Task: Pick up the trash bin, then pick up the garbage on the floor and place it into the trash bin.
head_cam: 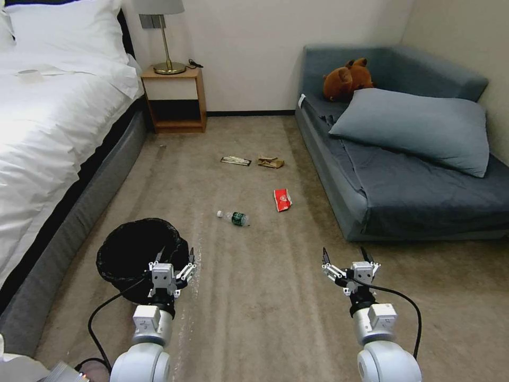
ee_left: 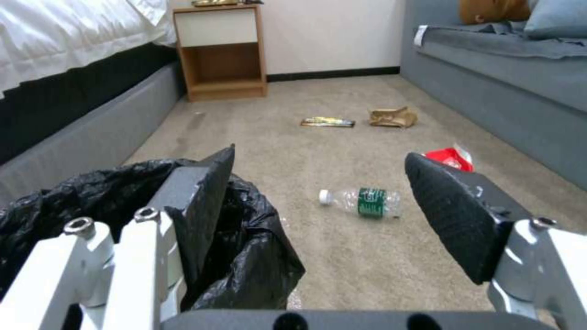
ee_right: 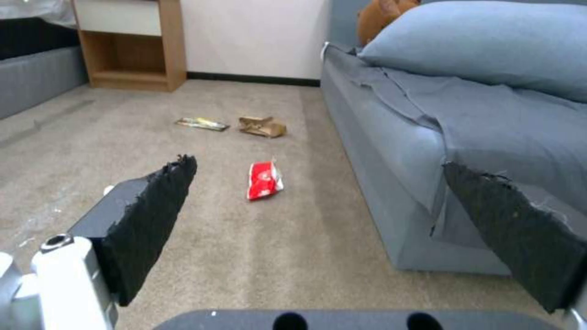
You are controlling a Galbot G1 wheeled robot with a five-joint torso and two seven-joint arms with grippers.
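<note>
Now the left pincer [head_cam: 175, 255] hangs with fingers apart over the near rim of the trash bin [head_cam: 139, 253], beside the bed [head_cam: 47, 132]. To its right, the right pincer [head_cam: 347, 256] also gapes above bare carpet [head_cam: 265, 307]. Farther out lie the bottle [head_cam: 234, 217], red wrapper [head_cam: 282, 200], paper bag [head_cam: 270, 162] and dark wrapper [head_cam: 236, 161], in the open lane between bed and grey sofa [head_cam: 413, 175].

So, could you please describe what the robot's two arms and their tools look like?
Both arms are glossy silver-white with rounded joints and a boxy white block near the wrist. A black cable loops along each. The left tool and right tool have white metal linkages with silver bolts, ending in tapering black fingers with rough textured pads; the right tool's pads look frayed at the edges.
</note>
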